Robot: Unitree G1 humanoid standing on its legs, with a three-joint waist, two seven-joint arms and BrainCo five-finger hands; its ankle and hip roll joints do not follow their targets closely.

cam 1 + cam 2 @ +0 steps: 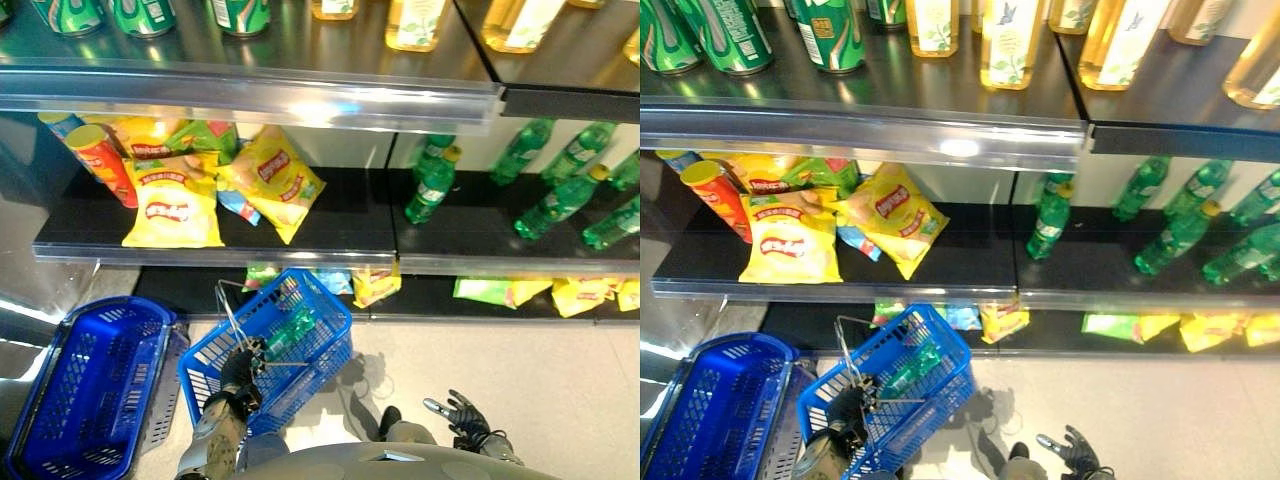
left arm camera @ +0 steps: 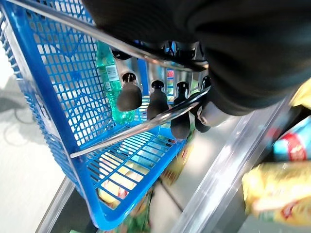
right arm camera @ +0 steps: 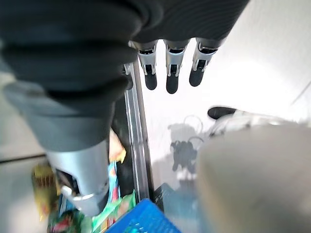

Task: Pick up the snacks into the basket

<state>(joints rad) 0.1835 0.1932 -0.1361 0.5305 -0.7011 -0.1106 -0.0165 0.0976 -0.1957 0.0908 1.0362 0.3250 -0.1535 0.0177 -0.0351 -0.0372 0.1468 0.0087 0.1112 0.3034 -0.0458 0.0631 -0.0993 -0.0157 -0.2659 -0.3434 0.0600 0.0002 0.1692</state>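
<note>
Blue plastic basket (image 1: 300,330) hangs from the left hand (image 1: 240,372), fingers curled round its wire handle (image 2: 141,127). Yellow snack bags (image 1: 175,205) lie on the black middle shelf (image 1: 340,225), above and beyond the basket. A second blue basket (image 1: 85,385) sits just beside. The left wrist view reveals a green bottle (image 2: 111,80) inside the held basket. Right hand (image 1: 462,415) hangs spread over pale floor (image 1: 560,390)
</note>
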